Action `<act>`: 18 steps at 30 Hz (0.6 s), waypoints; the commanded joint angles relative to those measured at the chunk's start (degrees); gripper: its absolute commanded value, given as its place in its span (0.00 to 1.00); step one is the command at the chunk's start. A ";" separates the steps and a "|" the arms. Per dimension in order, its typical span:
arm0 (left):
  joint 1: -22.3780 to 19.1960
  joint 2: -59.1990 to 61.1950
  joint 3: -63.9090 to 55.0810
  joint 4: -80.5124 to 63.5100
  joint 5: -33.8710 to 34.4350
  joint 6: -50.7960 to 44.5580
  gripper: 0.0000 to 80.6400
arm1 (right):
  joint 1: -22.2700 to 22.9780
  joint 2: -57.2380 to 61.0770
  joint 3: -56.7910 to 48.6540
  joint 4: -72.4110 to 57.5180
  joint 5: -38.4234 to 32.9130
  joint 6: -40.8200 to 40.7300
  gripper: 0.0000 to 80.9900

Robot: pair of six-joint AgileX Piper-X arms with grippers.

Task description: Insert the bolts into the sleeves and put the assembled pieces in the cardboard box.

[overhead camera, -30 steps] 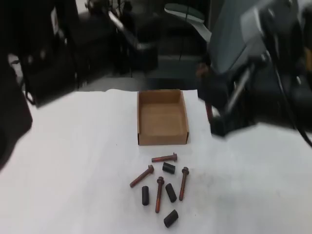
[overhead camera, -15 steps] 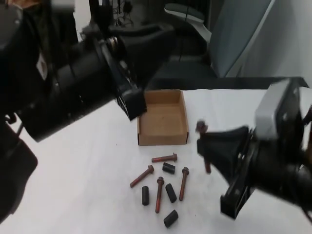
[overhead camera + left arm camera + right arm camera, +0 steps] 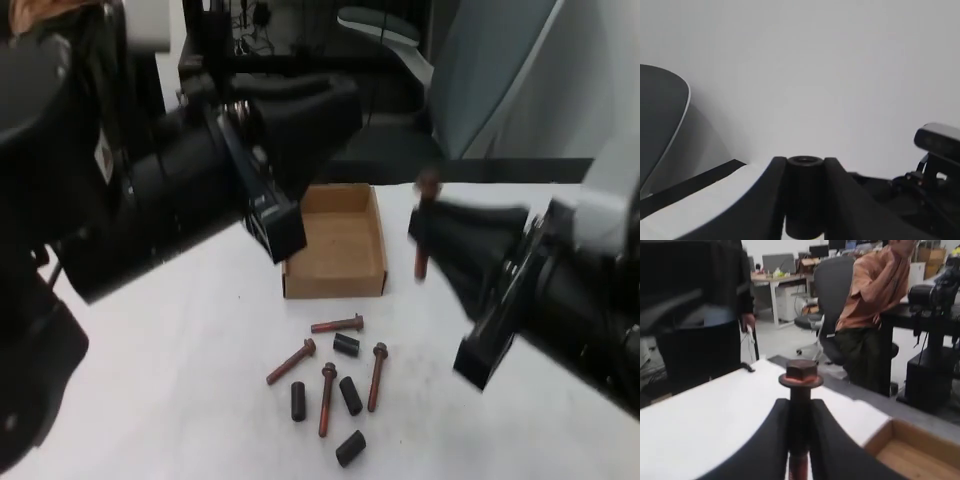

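2 tools [image 3: 804, 165] [image 3: 800, 407] aloft w/ sleeve [image 3: 803, 200], bolt [image 3: 801, 372]

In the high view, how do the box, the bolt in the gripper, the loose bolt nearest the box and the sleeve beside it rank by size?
1. box
2. held bolt and loose bolt: the held one looks longer, but it is raised nearer the camera, so unsure
3. sleeve

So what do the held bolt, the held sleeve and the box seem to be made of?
Reddish-brown hex-head bolt: likely metal, with a dull coppery coating and a formed flange. Short black cylindrical sleeve: matte, no glint; rubber, plastic or blackened metal, unclear. Open brown box: raw cardboard, matte tan walls.
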 commanded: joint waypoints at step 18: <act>-8.30 -0.19 5.67 7.07 -13.92 13.70 0.02 | -4.34 6.64 -9.53 -7.12 -10.71 3.62 0.00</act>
